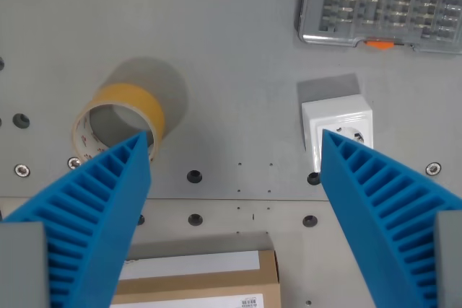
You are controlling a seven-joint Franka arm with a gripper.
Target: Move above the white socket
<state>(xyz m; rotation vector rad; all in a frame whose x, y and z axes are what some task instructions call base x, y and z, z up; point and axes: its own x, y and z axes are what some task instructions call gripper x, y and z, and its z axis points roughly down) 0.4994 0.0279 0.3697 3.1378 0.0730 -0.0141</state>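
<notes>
The white square plastic socket [338,126] stands on the grey metal table [238,70], in the wrist view's right half, about at middle height; its face with the round outlet looks upward, and its near right part is hidden behind the tip of one blue ribbed finger [375,200]; the gripper [234,146] has its two fingers spread wide apart and pinches nothing; the middle point between the tips lies over bare table, to the left of the socket; the other finger tip covers the near edge of a roll of yellowish-brown adhesive tape [119,120], which lies flat well to the left; far and to the right of the socket lies a clear plastic case of screwdriver bits [382,1] with an orange latch; near the bottom edge, between the fingers, is a brown cardboard box [209,283] with a white label.
</notes>
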